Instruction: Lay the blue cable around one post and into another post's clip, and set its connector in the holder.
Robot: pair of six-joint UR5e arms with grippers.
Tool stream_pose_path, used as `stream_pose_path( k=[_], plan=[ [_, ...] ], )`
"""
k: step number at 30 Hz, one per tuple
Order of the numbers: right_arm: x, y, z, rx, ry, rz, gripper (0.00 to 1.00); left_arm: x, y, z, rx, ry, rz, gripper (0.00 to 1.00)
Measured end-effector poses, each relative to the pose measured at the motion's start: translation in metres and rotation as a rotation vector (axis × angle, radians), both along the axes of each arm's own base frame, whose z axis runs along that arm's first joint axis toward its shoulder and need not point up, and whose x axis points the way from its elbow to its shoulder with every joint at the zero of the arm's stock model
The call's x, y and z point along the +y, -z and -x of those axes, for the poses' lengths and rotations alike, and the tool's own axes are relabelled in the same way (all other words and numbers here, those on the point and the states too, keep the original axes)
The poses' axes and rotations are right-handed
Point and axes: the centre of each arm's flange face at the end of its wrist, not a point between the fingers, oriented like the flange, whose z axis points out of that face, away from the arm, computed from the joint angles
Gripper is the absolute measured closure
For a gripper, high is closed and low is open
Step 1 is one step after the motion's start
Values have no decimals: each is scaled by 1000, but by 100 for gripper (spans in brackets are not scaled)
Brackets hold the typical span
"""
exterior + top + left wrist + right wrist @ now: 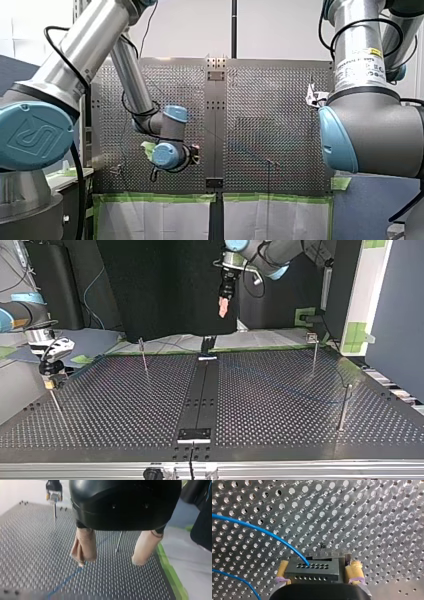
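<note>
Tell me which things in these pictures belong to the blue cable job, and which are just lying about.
Belongs to the job:
blue cable
connector, gripped by my right gripper
posts
my left gripper, open, its fingertips well above the cable

Just lying about:
green tape
white sheets
black backdrop

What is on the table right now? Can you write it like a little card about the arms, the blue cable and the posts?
Left tool: open, beige pads, hanging above the table
Right tool: shut on the black connector, a yellow pad on each side
Blue cable: curves out of the black connector and away over the table
Posts: thin, several, standing apart on the table
Cable in a clip: cannot tell
</note>
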Motion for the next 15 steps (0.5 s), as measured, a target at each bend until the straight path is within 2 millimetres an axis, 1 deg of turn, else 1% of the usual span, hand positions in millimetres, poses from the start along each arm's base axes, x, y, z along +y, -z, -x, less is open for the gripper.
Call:
stream_pose_path(
  k=[8,13,15],
  plan=[
    [0,0,0,0,0,0,0,25,2,-21,16,-89,-6,0],
    [0,0,0,0,0,0,0,36,5,-19,20,-138,10,0],
    [0,0,0,0,0,0,0,38,5,-18,14,-145,18,0]
  ],
)
